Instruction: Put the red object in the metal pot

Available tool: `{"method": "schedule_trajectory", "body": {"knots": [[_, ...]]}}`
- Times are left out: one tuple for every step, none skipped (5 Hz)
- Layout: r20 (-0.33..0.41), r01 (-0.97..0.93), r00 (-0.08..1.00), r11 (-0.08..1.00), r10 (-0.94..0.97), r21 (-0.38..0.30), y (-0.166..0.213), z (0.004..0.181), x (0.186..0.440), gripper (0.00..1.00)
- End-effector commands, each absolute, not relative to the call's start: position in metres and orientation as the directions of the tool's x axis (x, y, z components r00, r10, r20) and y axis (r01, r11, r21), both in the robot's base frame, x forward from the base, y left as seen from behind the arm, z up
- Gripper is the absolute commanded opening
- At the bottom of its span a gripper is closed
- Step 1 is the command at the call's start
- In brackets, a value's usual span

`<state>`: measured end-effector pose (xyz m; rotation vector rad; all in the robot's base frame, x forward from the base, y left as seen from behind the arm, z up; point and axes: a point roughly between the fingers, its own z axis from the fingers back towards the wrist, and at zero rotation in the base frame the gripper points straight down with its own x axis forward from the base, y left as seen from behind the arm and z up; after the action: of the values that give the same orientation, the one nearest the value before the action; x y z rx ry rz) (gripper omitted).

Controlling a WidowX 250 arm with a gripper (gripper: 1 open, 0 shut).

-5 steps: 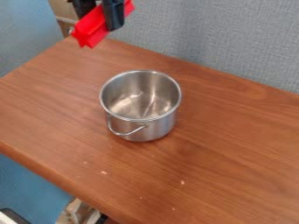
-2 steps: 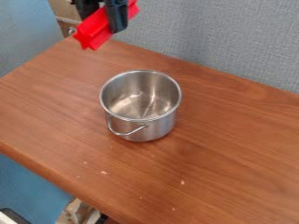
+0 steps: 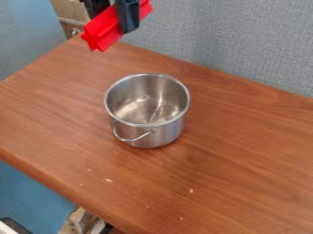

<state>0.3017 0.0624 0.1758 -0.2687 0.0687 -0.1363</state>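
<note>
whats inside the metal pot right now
Nothing: the shiny round stainless-steel pot shows only its bare reflective floor. Its near inner wall is hidden by the rim. The bright red plastic block is held above the table, up-left of the pot.

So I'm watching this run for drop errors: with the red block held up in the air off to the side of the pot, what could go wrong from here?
1. The red block hangs in the gripper up and left of the metal pot, not over it. Released here, it would likely land on the wooden table.
2. The block hangs tilted, so it might catch the pot's rim going in.
3. The pot stands loose, so a low approach could nudge it.
</note>
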Motion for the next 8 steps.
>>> {"method": "schedule_trajectory", "body": {"knots": [[0.029, 0.154, 0.988, 0.961, -0.152, -0.23, 0.065, 0.203, 0.294, 0.0], [0.027, 0.147, 0.989, 0.962, -0.145, -0.23, 0.071, 0.203, 0.294, 0.0], [0.026, 0.149, 0.989, 0.962, -0.147, -0.231, 0.073, 0.204, 0.292, 0.0], [0.026, 0.174, 0.985, 0.956, -0.173, -0.238, 0.064, 0.205, 0.29, 0.0], [0.025, 0.196, 0.98, 0.95, -0.196, -0.245, 0.057, 0.207, 0.288, 0.0], [0.014, 0.179, 0.983, 0.953, -0.182, -0.245, 0.064, 0.201, 0.288, 0.0], [0.003, 0.161, 0.986, 0.956, -0.165, -0.244, 0.073, 0.196, 0.289, 0.0], [-0.007, 0.15, 0.988, 0.958, -0.156, -0.245, 0.078, 0.191, 0.289, 0.0]]}}
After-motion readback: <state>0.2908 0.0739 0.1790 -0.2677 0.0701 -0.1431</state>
